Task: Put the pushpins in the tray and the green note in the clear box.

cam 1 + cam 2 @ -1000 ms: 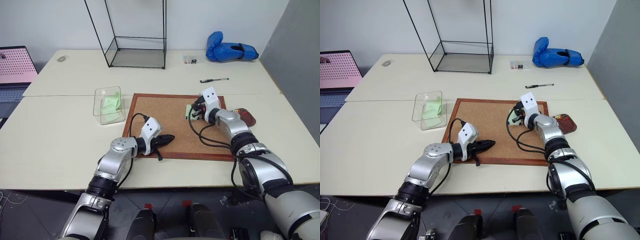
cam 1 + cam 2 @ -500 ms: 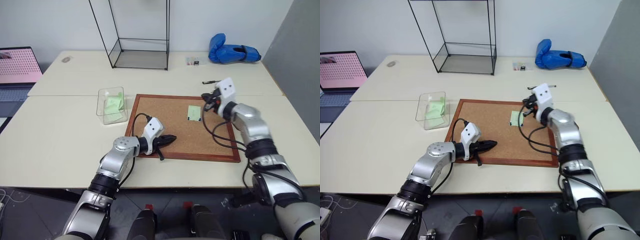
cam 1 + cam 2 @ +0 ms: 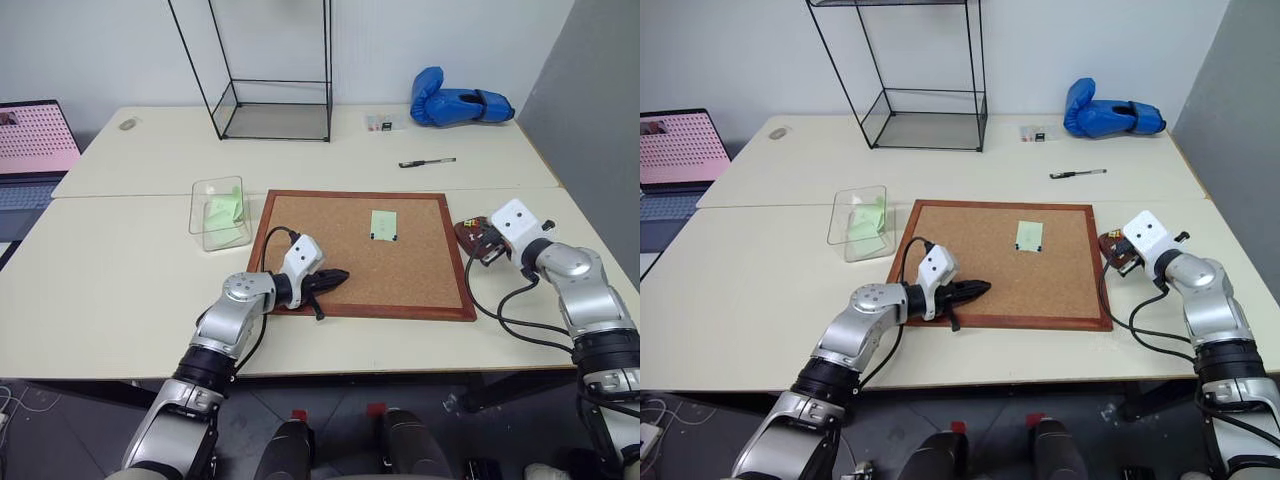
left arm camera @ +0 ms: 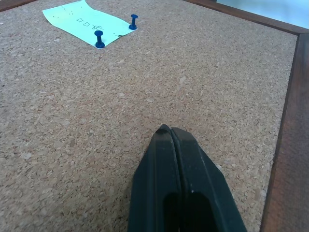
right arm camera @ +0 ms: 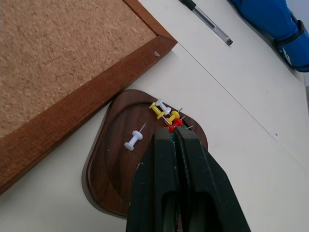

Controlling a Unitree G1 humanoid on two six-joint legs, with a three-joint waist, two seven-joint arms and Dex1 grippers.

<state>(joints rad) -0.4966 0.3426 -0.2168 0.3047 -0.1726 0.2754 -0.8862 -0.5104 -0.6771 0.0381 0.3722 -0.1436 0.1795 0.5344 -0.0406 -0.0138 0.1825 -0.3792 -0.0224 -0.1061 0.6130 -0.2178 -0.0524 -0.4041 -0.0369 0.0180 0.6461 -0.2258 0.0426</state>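
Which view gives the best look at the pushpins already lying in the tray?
The right wrist view: it looks straight into the tray, where white, yellow and red pushpins can be told apart above the shut right gripper. In both eye views the tray is partly hidden behind that gripper, its pins mere specks.

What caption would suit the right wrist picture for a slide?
Right gripper, shut, poised over the brown tray holding white, yellow and red pushpins, beside the corkboard's wooden frame.
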